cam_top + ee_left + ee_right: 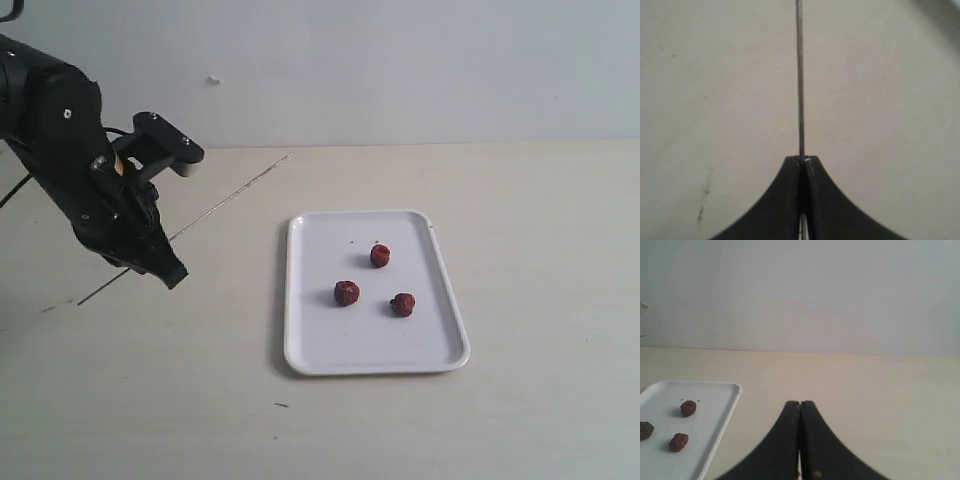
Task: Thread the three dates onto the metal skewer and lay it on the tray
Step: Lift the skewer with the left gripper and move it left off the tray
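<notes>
The left gripper [168, 268] is clamped on the metal skewer [232, 196]. The skewer's long axis slants toward the far right of the desk [520, 420], and its free end stops short of the tray [291, 330]. The three dates [346, 293] lie loose in that tray, right of the skewer. The right gripper [800, 406] is pressed together and empty, out beyond the tray.

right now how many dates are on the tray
3 dates, all loose on the tray: a far date, a left date, a right date. None is on the skewer; none seems hidden.
</notes>
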{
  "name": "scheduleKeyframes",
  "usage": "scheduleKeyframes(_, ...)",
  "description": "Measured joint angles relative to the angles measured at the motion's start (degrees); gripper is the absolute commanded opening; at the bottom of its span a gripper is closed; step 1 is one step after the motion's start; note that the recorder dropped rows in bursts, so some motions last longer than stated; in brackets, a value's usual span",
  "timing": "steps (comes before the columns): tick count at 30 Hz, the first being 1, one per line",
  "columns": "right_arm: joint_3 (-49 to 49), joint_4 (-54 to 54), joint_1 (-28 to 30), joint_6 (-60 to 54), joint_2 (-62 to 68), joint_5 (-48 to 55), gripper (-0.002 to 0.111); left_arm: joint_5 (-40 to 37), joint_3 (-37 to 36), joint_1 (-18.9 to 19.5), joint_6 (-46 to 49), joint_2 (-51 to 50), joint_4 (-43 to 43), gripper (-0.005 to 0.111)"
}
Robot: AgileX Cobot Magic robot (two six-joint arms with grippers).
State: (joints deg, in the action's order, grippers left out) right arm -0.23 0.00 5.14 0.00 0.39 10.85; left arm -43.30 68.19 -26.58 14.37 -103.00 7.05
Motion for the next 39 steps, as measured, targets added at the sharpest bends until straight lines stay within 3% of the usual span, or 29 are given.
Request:
scheduleKeyframes(10,0.0,-4.4,0.0,-2.0,0.0,-0.6,0.0,6.0,0.0,1.3,20.0,0.0,-9.9,0.0)
scheduleKeyframes(17,0.0,-4.4,0.0,-3.4,0.0,-12.7,0.0,-5.8,2.4,1.3,28.5,0.0,-10.3,0.0)
scheduleKeyframes(33,0.0,-4.4,0.0,2.8,0.0,-13.3,0.0,-12.5,2.9,1.3,29.9,0.0,-12.3,0.0)
scheduleKeyframes(39,0.0,-4.4,0.0,3.0,0.0,-18.0,0.0,-7.9,2.9,1.3,29.9,0.0,-12.4,0.0)
